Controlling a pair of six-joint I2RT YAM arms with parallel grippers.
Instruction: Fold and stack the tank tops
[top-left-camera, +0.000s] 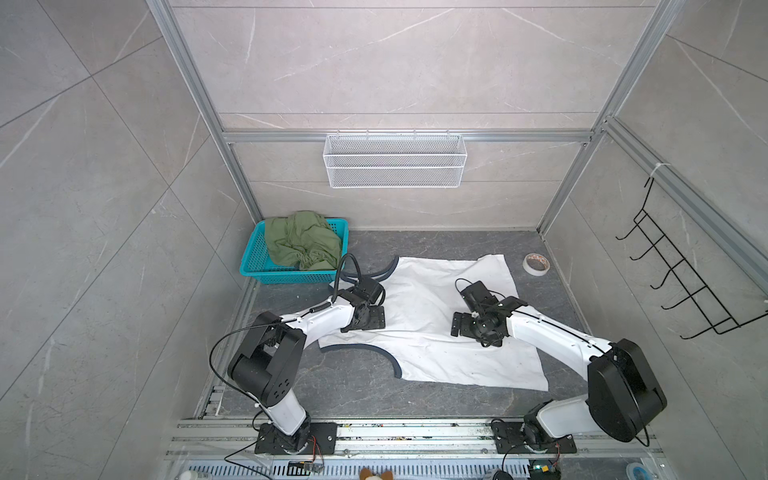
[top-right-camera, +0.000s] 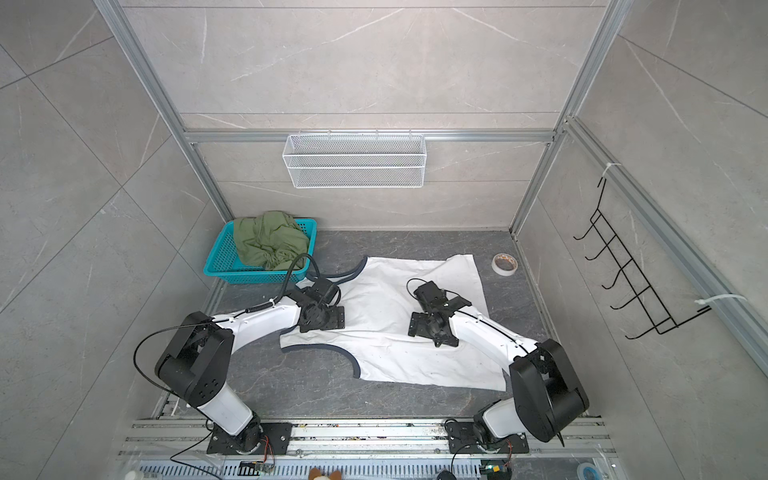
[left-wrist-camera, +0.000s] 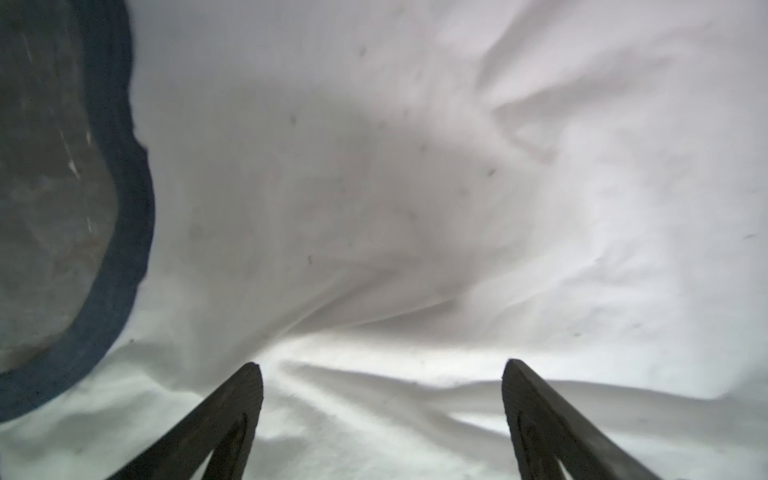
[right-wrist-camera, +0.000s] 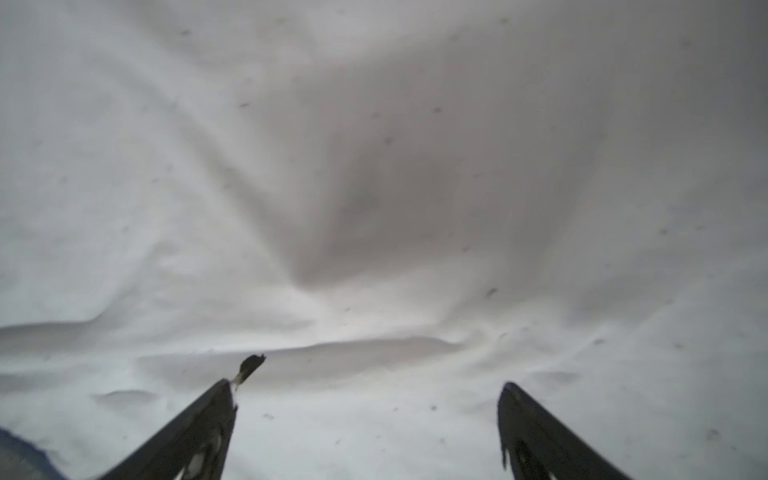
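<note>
The white tank top (top-left-camera: 424, 299) lay spread flat on the table (top-left-camera: 365, 386), looking soft, light and limp, probably best pinched at a strap or hem corner, the olive tank top (top-left-camera: 301, 243) sat bunched in the teal basket (top-left-camera: 253, 257), and the left gripper (left-wrist-camera: 382, 370) and right gripper (right-wrist-camera: 365, 384) hung wide open close over the white cloth, holding nothing.

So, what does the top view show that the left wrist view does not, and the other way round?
Only a top view shows the green top in the basket, the tape roll and the right arm. Only the left wrist view shows the left gripper up close, its jaws apart and empty over the cloth. Both show the white top, its dark trim and the table.
</note>
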